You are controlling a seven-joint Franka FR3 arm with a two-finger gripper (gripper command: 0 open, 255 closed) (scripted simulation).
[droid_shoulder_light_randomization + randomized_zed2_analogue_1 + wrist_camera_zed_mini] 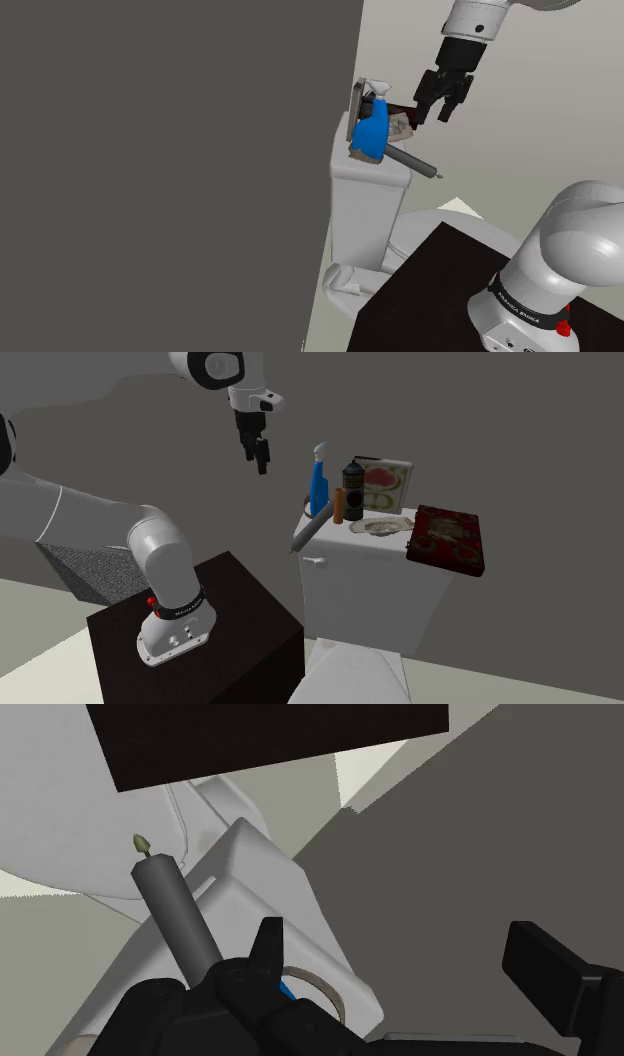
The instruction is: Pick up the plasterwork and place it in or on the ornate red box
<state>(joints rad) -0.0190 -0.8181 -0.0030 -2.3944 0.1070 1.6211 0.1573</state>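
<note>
The plasterwork (381,525), a pale oval ornament, lies flat on the white toilet tank lid (345,547). Right beside it, toward the second exterior view's right, rests the ornate red box (448,537), flat with pale round patterns. In the shoulder view the plasterwork (402,125) peeks out behind the blue bottle, with the dark box (401,107) past it. My gripper (258,453) hangs in the air above and off the tank's bottle end, well apart from the plasterwork. It is open and empty: the wrist view shows its fingers (268,947) standing wide apart.
A blue spray bottle (319,480), a black can (353,491), an orange stick (340,505) and a framed picture (386,483) crowd the tank's near end. A grey tube (312,530) juts over the lid's edge. The toilet bowl (435,232) lies between tank and black stand (200,627).
</note>
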